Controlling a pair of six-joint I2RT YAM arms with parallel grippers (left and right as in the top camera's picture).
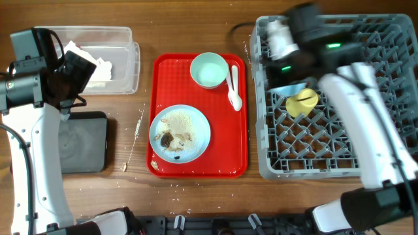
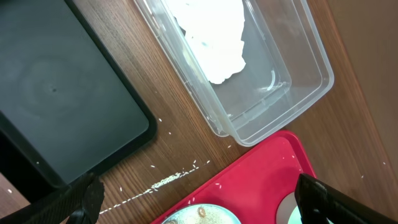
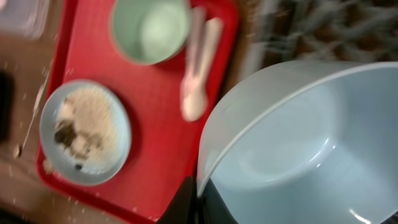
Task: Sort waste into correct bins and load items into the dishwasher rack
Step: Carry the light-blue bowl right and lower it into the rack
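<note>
Grey plastic rack point(image 1: 307, 153), one only, sits on the surface just right of the red tray point(image 1: 225, 150). Left of the red tray lie one flat black tray point(image 1: 85, 143) and one clear box point(image 1: 124, 62) holding one crumpled white napkin point(image 1: 98, 65). The left claw point(image 2: 199, 208) hangs near that box, spread wide and holding nothing.

On the red tray stand one blue plate point(image 1: 204, 134) carrying brown and white scraps point(image 1: 171, 138), and one pale green bowl point(image 1: 209, 70). A second bowl point(image 3: 298, 143) hangs over the rack, its rim clamped in the right claw point(image 3: 200, 198).

One yellow cup point(image 1: 302, 102) lies in the rack. Two white utensils lie on the red tray. Rice crumbs point(image 1: 137, 127) dot the surface left of it.
</note>
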